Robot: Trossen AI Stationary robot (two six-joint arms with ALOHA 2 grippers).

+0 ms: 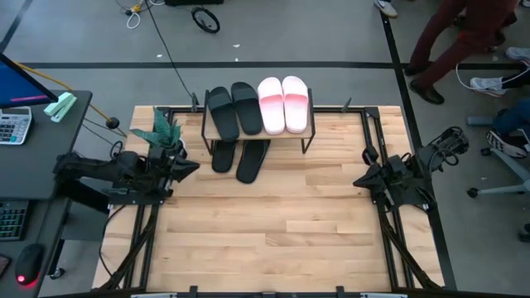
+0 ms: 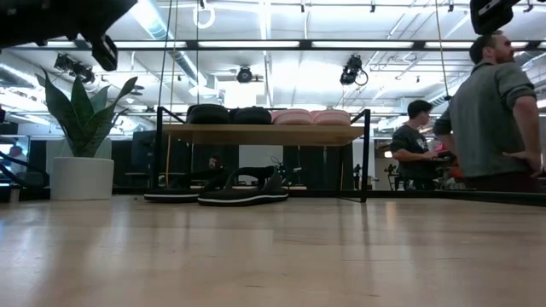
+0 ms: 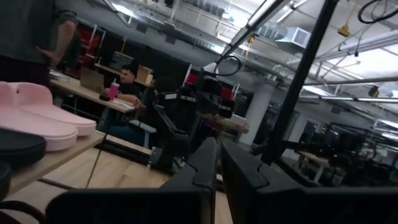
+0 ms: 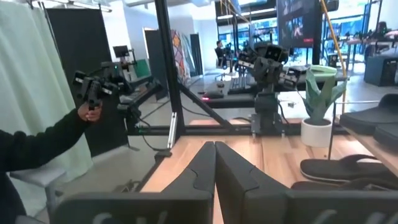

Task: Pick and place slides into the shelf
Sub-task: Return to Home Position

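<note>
The shelf (image 1: 306, 132) stands at the table's far edge. Two black slides (image 1: 234, 108) and two pale pink slides (image 1: 283, 103) lie side by side on its top board. Two more black slides (image 1: 242, 157) rest on the table under its front edge; the low view shows them (image 2: 243, 194) flat on their soles. My left gripper (image 1: 194, 167) is shut and waits at the table's left side, touching nothing. My right gripper (image 1: 358, 180) is shut and waits at the right side.
A potted plant (image 1: 162, 132) stands at the table's far left, beside the left arm. Black frame rails (image 1: 389, 240) run along the left and right sides. People stand and sit (image 2: 490, 111) beyond the table. Bare wood spreads across the middle and near part (image 1: 273, 232).
</note>
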